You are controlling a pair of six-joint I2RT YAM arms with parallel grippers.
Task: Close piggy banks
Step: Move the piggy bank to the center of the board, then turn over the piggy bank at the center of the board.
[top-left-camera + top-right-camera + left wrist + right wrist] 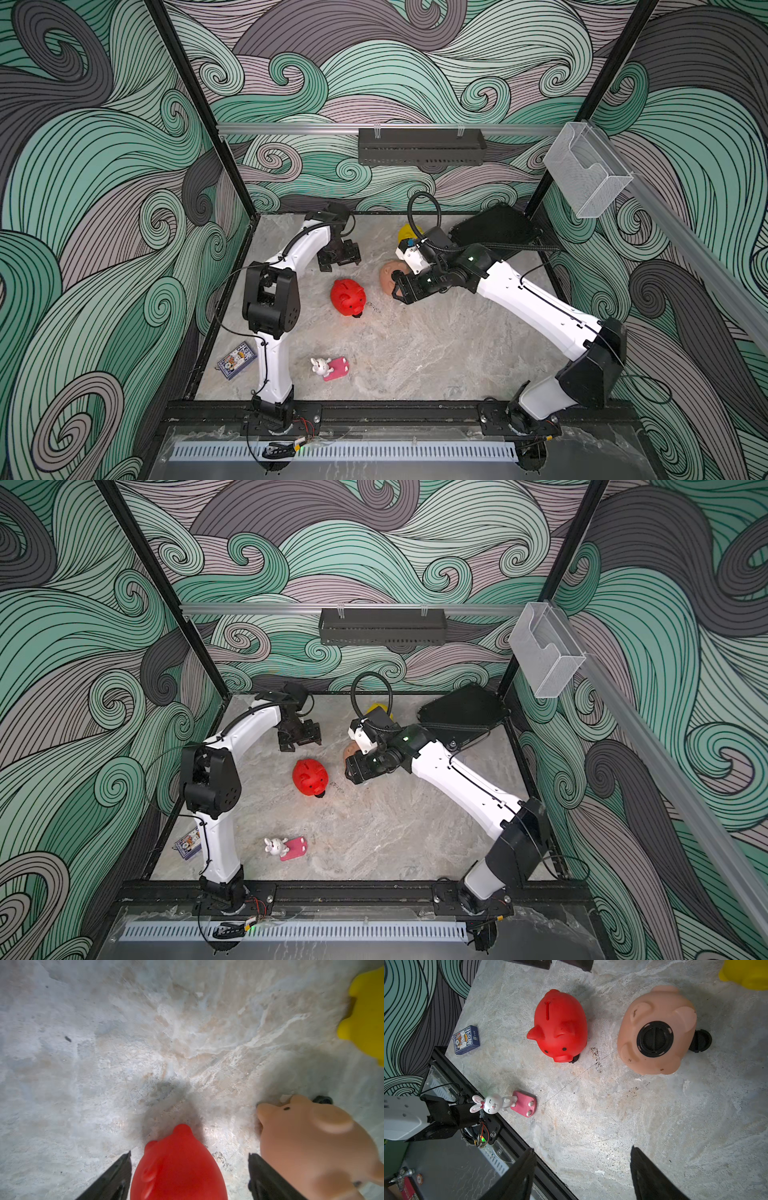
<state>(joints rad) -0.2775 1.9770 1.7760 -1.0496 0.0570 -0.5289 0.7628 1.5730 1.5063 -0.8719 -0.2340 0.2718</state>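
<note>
The red piggy bank [348,297] [560,1024] stands upright mid-table with a black cap [574,1059] by its snout. My left gripper [338,261] [189,1154] hangs open just behind it; in the left wrist view the red pig [178,1167] shows between the fingers with gaps on both sides. The peach-pink pig [655,1012] [388,276] lies belly up with a black plug [655,1039] in its hole and a loose black cap [699,1041] beside it. My right gripper [398,286] [582,1149] is open and empty next to it. The yellow pig [407,232] [365,1012] is partly hidden behind the right wrist.
A white bunny toy [320,366] on a pink flat piece [337,368] lies near the front. A blue card box [236,359] sits by the left arm's base. A black flat plate [494,226] fills the back right corner. Patterned walls close in the table.
</note>
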